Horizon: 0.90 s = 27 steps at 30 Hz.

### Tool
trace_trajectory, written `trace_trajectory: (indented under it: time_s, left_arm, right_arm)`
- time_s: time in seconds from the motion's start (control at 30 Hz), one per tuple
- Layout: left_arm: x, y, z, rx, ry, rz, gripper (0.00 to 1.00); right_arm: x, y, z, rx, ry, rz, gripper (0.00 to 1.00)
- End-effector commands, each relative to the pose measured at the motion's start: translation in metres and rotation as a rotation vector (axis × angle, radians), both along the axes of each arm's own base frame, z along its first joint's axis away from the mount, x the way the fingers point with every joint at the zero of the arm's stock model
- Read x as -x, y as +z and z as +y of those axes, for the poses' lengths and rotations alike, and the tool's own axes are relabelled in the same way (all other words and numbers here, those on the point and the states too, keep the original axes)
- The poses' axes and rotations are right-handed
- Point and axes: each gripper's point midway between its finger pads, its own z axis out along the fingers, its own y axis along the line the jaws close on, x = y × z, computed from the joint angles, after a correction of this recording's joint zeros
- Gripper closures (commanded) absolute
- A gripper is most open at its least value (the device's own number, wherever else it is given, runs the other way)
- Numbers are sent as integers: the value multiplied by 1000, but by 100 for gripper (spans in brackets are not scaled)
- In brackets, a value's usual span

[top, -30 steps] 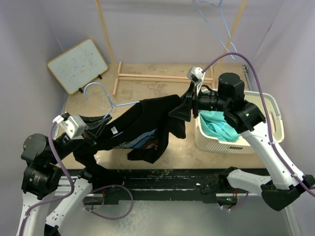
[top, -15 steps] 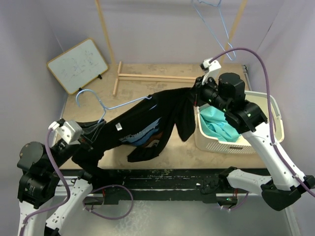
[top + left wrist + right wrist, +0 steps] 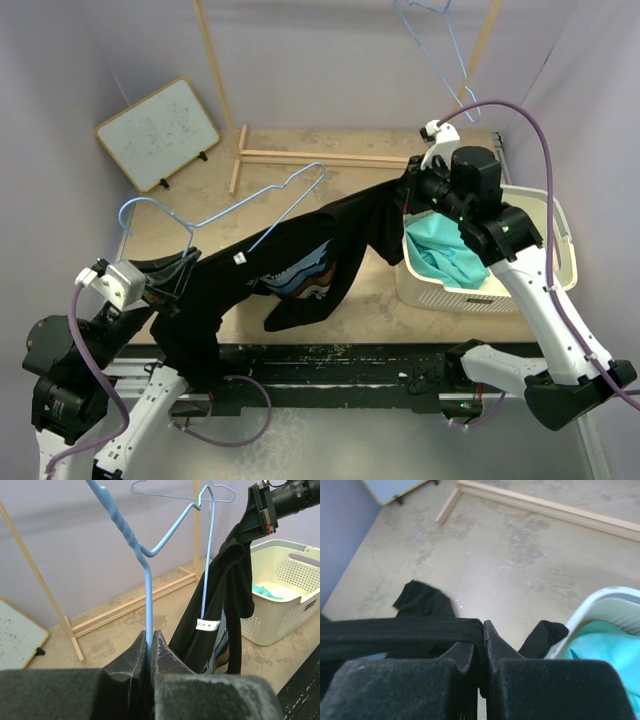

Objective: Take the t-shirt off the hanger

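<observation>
Above the middle of the tan, mottled table [image 3: 300, 185], a black t-shirt [image 3: 345, 225] hangs stretched between the two arms, clear of the surface. The left gripper [image 3: 150, 637] has its jaws pressed together on the neck of a thin light-blue wire hanger [image 3: 147, 595], just under the twisted stem. The right gripper [image 3: 484, 630] pinches a flat band of the shirt's fabric near the table's right edge.

A white perforated plastic basket [image 3: 445, 297] holding a teal cloth [image 3: 450, 255] stands by the right edge, just under the right gripper. A small whiteboard [image 3: 160, 133] leans at the far left corner, and a pale wooden frame [image 3: 320, 157] lies along the far edge.

One bent shoulder of the hanger pokes free of the shirt; its other wire runs down past a white neck label and seems to vanish inside the cloth. Folds of the matte fabric drape over the left arm and hide part of it. A blue, white and brown print shows on the sagging front.
</observation>
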Motion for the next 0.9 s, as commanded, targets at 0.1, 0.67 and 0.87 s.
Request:
trace_trajectory:
  time_s: [0.1,0.67,0.87]
  left_arm:
    - [-25,14,-9,48,2,-38,100]
    - [-27,-18,-114,-102,-695,112,100]
    - [-33,-6,-120,-63,-727,95,100]
  right_arm:
    - [44,60,41,-129,402,-210,64]
    - [113,110,54,-177,704,-328,41]
    - [110,91,65,-173,757,-266,42]
